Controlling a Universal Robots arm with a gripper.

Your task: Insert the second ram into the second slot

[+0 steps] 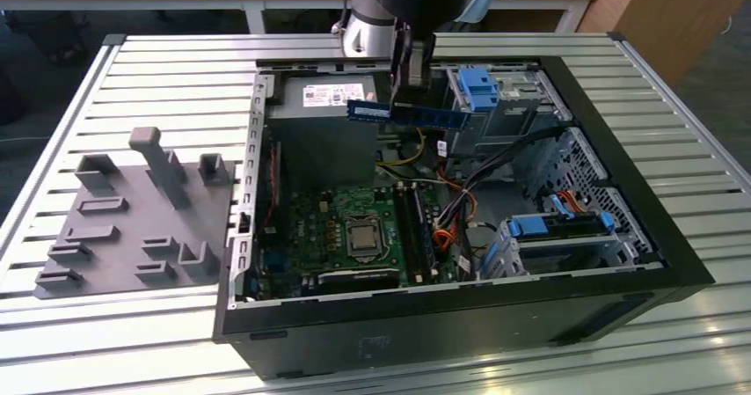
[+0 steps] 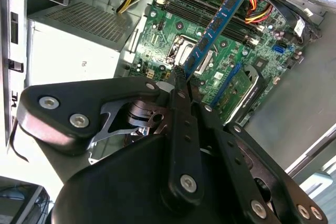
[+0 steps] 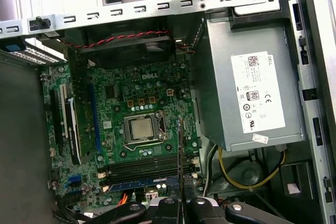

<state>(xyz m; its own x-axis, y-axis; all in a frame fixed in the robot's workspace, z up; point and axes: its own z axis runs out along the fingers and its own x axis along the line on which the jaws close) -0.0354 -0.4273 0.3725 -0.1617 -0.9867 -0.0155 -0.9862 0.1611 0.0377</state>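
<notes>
Our gripper (image 1: pixel 409 94) was clamped shut on the second ram (image 1: pixel 405 113), pinching its upper long edge near the middle, so the stick hung just below the fingertips (image 2: pixel 180 80). Its long axis ran nearly level from the exterior view's left to its right. It was a thin blue board with dark chips and a white label toward the exterior view's left end. We held it above the open computer case (image 1: pixel 470 316), beside the power supply (image 3: pixel 252 93), clear of the motherboard's (image 3: pixel 131 98) memory slots (image 3: pixel 139 166).
</notes>
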